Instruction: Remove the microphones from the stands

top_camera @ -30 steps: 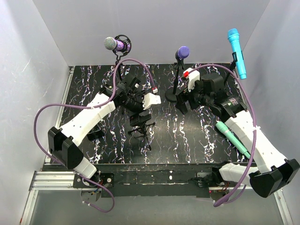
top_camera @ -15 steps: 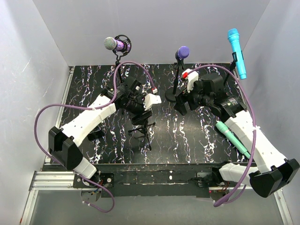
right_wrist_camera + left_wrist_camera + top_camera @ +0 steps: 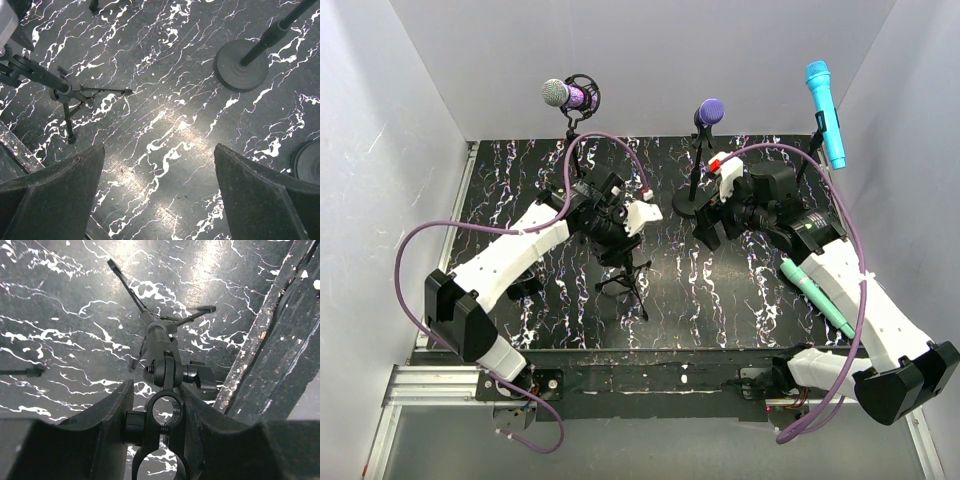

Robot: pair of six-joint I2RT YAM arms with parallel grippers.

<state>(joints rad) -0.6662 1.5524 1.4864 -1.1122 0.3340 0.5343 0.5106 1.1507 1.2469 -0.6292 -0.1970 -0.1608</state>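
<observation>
- Black tripod stand [image 3: 623, 272] stands mid-table; left gripper [image 3: 159, 400] is angled down over it, fingers clamped on its clip.
- Right gripper [image 3: 159, 150] hovers above table [image 3: 720, 290], fingers spread wide.
- Teal microphone [image 3: 815, 293] lies flat beside right forearm.

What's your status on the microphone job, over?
Left gripper shut on tripod stand, clip empty. Right gripper open, holding nothing. Teal microphone lies flat on table, off the stand. Nothing in the way.
</observation>
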